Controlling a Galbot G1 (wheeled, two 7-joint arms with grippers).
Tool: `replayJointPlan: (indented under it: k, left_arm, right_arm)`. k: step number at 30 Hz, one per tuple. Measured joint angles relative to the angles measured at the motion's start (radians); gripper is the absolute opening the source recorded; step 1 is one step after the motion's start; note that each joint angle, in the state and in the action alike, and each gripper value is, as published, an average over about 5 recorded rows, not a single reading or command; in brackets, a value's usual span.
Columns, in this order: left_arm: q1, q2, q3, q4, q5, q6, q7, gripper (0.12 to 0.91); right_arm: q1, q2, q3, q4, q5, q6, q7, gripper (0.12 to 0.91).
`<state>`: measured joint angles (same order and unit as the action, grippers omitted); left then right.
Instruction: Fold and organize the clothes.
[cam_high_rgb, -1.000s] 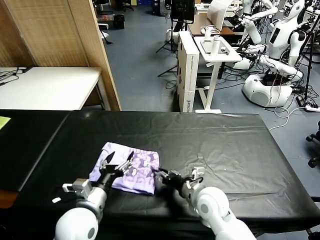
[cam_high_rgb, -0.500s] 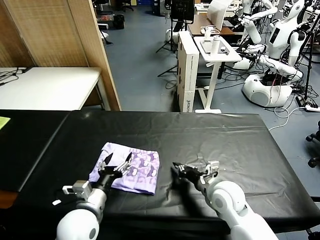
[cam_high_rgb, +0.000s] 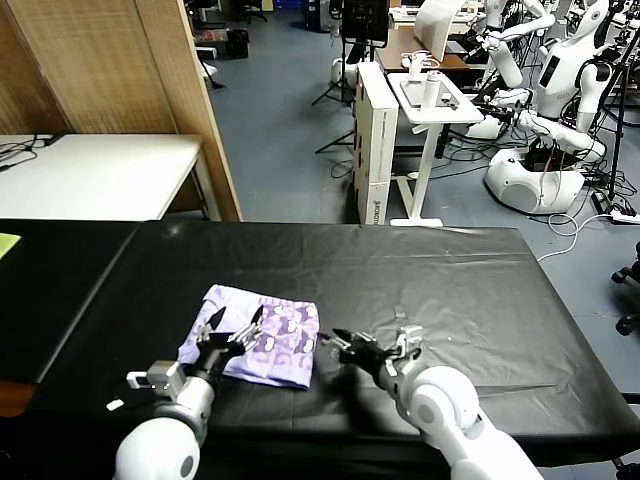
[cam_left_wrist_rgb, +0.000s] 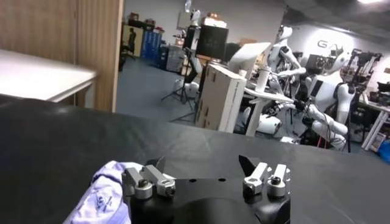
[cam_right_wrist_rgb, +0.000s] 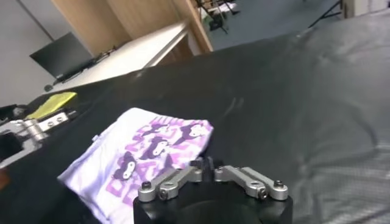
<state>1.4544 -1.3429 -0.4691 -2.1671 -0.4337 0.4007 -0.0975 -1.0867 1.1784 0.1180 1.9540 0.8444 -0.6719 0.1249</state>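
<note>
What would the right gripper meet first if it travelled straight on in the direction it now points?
Probably the folded lavender T-shirt. The right gripper hangs low over the black table, aimed toward the shirt's near edge with only bare cloth between. Its height is unclear, so it might brush the tabletop first.

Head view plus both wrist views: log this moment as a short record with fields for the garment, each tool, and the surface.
garment: lavender T-shirt, folded into a compact rectangle, purple print facing up
surface: black-covered table; shirt lies near its front edge, left of centre
left tool: open, hovering over the shirt's near left part, holding nothing
right tool: just off the shirt's right edge, above the black cover, nothing held; finger spacing unclear
fold status: shirt looks folded, both tools free of it
</note>
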Motion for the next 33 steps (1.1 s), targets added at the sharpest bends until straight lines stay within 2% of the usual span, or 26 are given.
replayJointPlan:
  k: [2,4,5,6,9,17,20,27,29,33]
  left_arm:
    - [0.002,-0.001,0.000,0.000,0.001,-0.001,0.000,0.907]
    - [0.003,-0.003,0.000,0.000,0.002,-0.002,0.000,0.907]
    - [0.003,-0.003,0.000,0.000,0.002,-0.002,0.000,0.907]
    - [0.004,-0.004,0.000,0.001,0.003,-0.002,0.000,0.907]
    - [0.005,-0.006,0.000,0.002,0.004,-0.003,0.001,0.907]
    - [0.013,-0.008,-0.004,0.001,0.008,-0.006,0.001,0.907]
    - [0.017,-0.008,-0.009,0.000,0.008,-0.008,0.001,0.907]
    - [0.014,-0.009,-0.009,0.014,0.009,-0.018,0.001,0.907]
    - [0.011,-0.011,-0.008,0.018,0.007,-0.019,0.002,0.907]
    - [0.011,-0.009,-0.007,0.026,0.002,-0.028,0.001,0.907]
  right_arm:
    - [0.006,0.009,-0.010,-0.016,-0.006,0.002,-0.003,0.755]
    - [0.009,0.017,-0.019,-0.033,-0.013,0.005,-0.011,0.836]
    - [0.011,0.021,-0.023,-0.041,-0.017,0.006,-0.016,0.856]
    - [0.012,0.025,-0.026,-0.048,-0.021,0.008,-0.021,0.843]
    - [0.015,0.034,-0.035,-0.066,-0.035,0.013,-0.034,0.731]
    - [0.014,0.033,-0.035,-0.072,-0.051,0.020,-0.042,0.240]
    - [0.004,0.012,-0.016,-0.054,-0.049,0.013,-0.035,0.148]
    - [-0.022,-0.065,0.050,-0.002,-0.041,-0.004,-0.027,0.147]
    - [-0.025,-0.077,0.062,0.010,-0.050,-0.003,-0.036,0.194]
    - [-0.030,-0.093,0.077,0.030,-0.075,0.013,-0.052,0.392]
